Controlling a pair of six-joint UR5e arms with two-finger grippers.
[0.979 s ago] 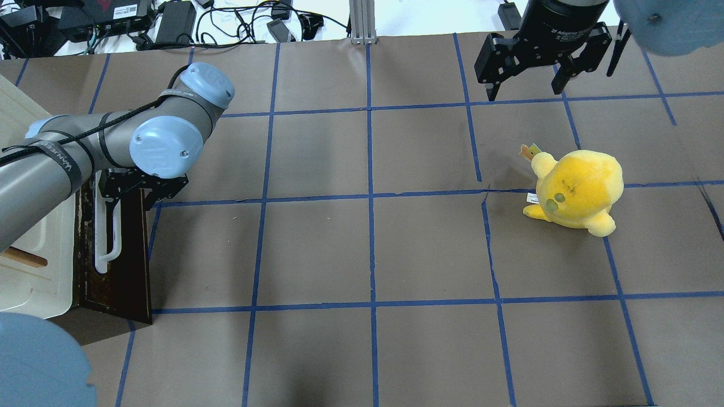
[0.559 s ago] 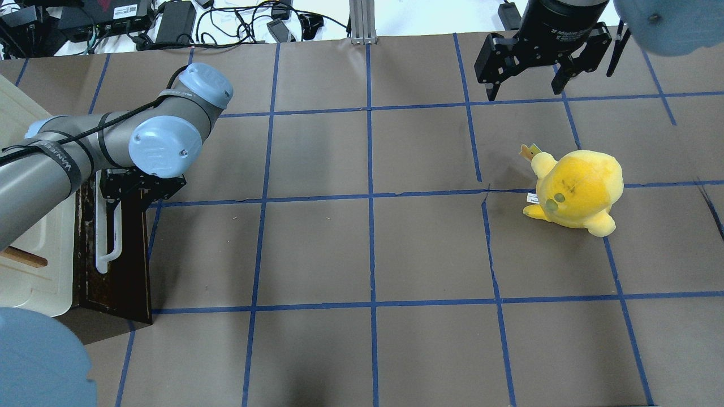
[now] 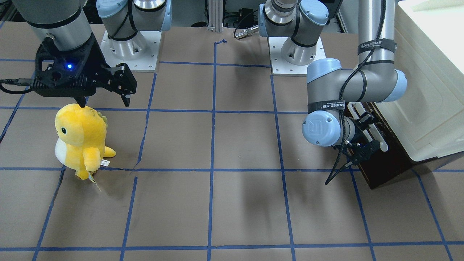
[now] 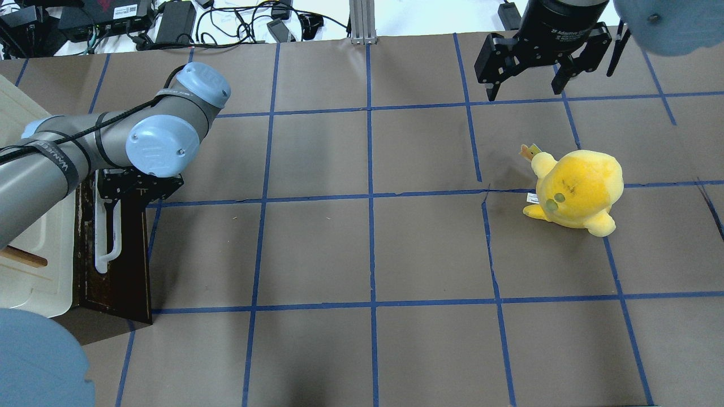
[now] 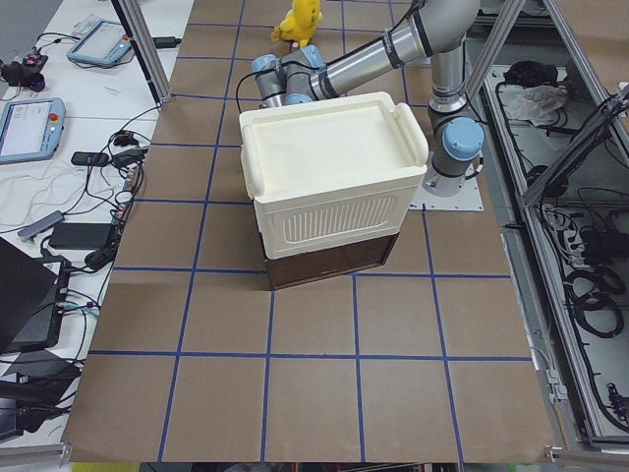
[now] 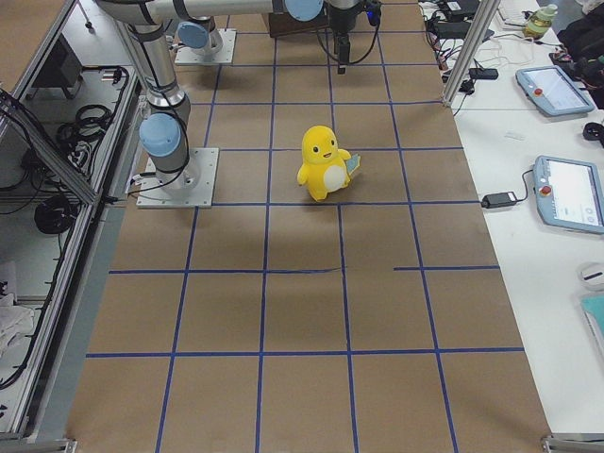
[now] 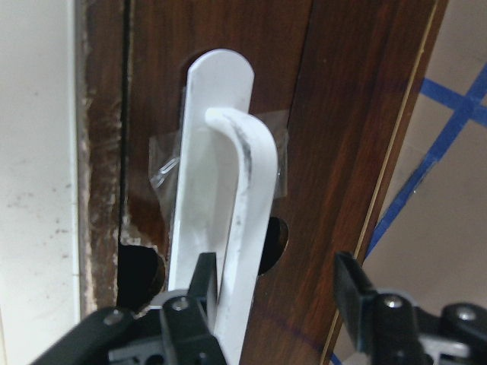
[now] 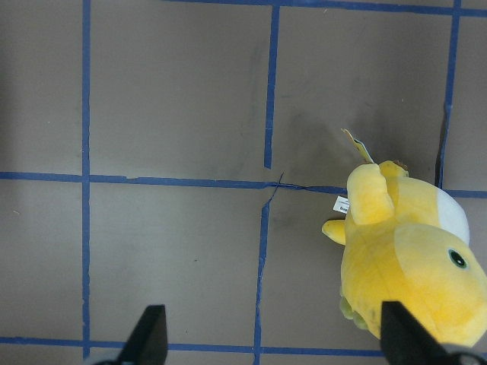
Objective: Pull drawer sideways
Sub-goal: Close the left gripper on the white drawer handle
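The drawer (image 4: 121, 265) has a dark brown wooden front with a long white bar handle (image 4: 104, 249) and sits at the table's left edge under a cream cabinet (image 4: 34, 265). Its tray interior does not show. My left gripper (image 4: 116, 195) is open at the far end of the handle. In the left wrist view the handle (image 7: 236, 228) passes between the fingers (image 7: 204, 285), close to the left one, with the jaws apart. The drawer front also shows in the front-facing view (image 3: 384, 166). My right gripper (image 4: 526, 85) is open and empty, high over the far right.
A yellow plush toy (image 4: 577, 189) stands on the right side of the table, just below the right gripper (image 3: 104, 99). The cream cabinet (image 5: 329, 177) sits on top of the brown drawer base. Cables and power bricks (image 4: 169, 22) lie past the table's far edge.
My left arm has shifted slightly left, toward the drawer front, bringing the gripper closer around the handle. The drawer, the plush and the right arm have not moved.
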